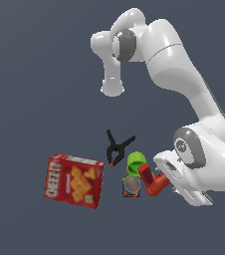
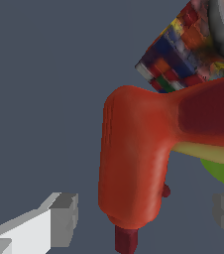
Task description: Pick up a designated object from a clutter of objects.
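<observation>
Jaws stand apart either side of the red drill's handle as I watch; gripper has bare floor outward, while green cup and can crowd the drill's body.

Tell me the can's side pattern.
Multicoloured patchwork on the can, clearest in the wrist view.

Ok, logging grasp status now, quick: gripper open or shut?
Gripper: open, fingers on either side of the red L-shaped item, not clamped on it.
</observation>
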Tool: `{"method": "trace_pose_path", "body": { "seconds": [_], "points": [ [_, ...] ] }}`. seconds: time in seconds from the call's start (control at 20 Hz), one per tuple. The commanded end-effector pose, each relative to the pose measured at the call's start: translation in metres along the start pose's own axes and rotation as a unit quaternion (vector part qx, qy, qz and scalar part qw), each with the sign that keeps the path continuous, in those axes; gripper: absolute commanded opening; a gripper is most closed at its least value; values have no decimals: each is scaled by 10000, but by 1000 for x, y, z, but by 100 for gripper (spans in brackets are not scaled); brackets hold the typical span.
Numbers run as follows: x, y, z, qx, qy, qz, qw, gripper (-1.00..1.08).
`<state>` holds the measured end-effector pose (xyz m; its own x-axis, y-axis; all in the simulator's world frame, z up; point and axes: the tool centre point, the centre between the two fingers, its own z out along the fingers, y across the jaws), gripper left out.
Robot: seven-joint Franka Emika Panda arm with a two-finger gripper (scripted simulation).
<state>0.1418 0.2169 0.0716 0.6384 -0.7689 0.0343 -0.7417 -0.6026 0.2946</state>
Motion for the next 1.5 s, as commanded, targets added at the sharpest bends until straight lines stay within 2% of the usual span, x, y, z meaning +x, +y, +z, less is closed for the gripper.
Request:
{"method": "trace_pose_path", "body": {
  "seconds": [0.0, 0.8, 1.35, 1.4, 1.45],
  "points": [
    [-1, -2, 4, -9, -7, 93, 10000, 108],
    [-2, -4, 12, -29, -28, 229, 9997, 108],
    [-3, -4, 41, -29, -36, 242, 9997, 108],
    [-3, -4, 41, -29, -36, 242, 9997, -100],
    [-3, -4, 41, -29, -36, 242, 9997, -100]
  ]
}}
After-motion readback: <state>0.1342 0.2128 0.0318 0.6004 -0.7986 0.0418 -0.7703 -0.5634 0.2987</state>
